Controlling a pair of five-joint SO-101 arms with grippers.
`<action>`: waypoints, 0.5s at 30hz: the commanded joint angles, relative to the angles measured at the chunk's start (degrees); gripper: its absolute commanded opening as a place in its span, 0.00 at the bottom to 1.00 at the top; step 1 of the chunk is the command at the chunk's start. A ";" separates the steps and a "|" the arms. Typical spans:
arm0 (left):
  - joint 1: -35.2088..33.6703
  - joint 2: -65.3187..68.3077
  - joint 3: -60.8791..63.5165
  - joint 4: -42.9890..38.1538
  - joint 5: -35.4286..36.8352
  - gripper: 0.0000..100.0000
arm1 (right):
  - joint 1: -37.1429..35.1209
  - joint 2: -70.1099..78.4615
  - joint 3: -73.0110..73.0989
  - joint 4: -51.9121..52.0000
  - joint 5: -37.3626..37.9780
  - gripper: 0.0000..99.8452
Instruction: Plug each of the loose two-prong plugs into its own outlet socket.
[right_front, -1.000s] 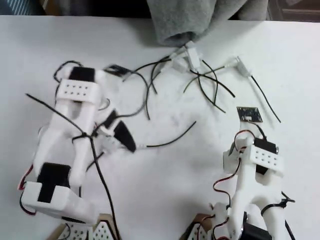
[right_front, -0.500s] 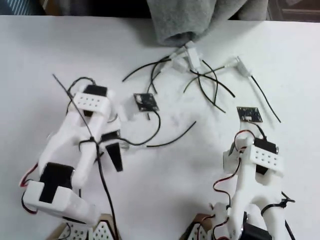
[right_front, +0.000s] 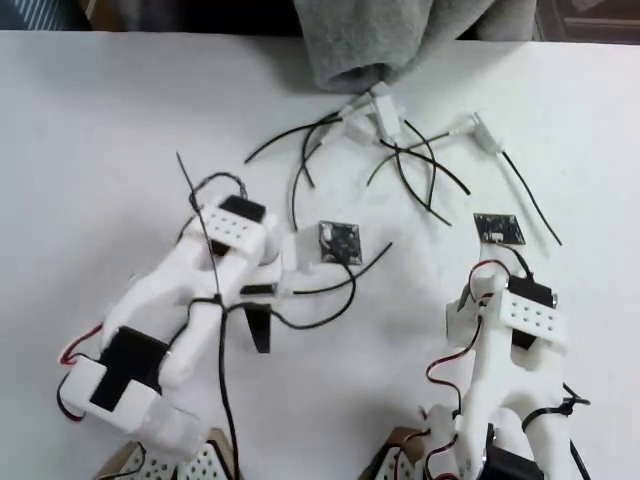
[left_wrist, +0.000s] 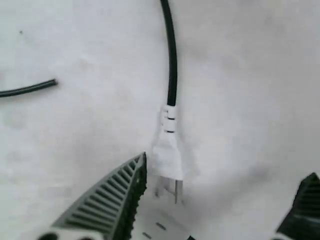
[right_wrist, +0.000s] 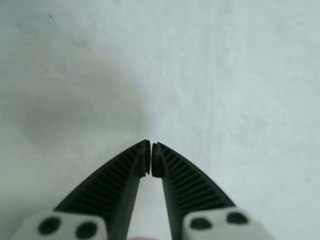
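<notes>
- Plug (left_wrist: 167, 159) — white, two-pronged, on a black cord (left_wrist: 172, 60) — is seen lying flat on the table (left_wrist: 260, 75), just beside one finger of the left gripper (left_wrist: 227, 167). The jaws are spread wide and nothing is clamped. The opening is judged to be set for closing over the plug body.
- A white slotted piece (left_wrist: 156, 229) is met just past the prongs. Whether it is a socket cannot be told.
- A dark square module (right_front: 340, 242) is found near the left gripper in the high view, with cord looped below it.
- More white plugs (right_front: 372, 116) are seen tangled near the table's far edge, well apart from both grippers and already seated in their sockets.
- A second dark module (right_front: 498, 228) lies just ahead of the right arm (right_front: 510, 320).
- The right gripper (right_wrist: 151, 159) is pressed shut on nothing above bare table — judged to be parked while the other side works.
</notes>
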 joint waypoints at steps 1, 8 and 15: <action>0.04 -1.54 2.73 -5.80 0.00 0.44 | -0.40 -0.57 -0.26 -0.31 -0.09 0.02; -0.75 -1.45 3.87 -8.62 -0.26 0.39 | -0.40 -0.57 -0.26 -0.31 -0.26 0.02; 0.57 2.86 0.97 -10.20 0.00 0.13 | -0.40 -0.57 -0.26 -0.31 -0.44 0.02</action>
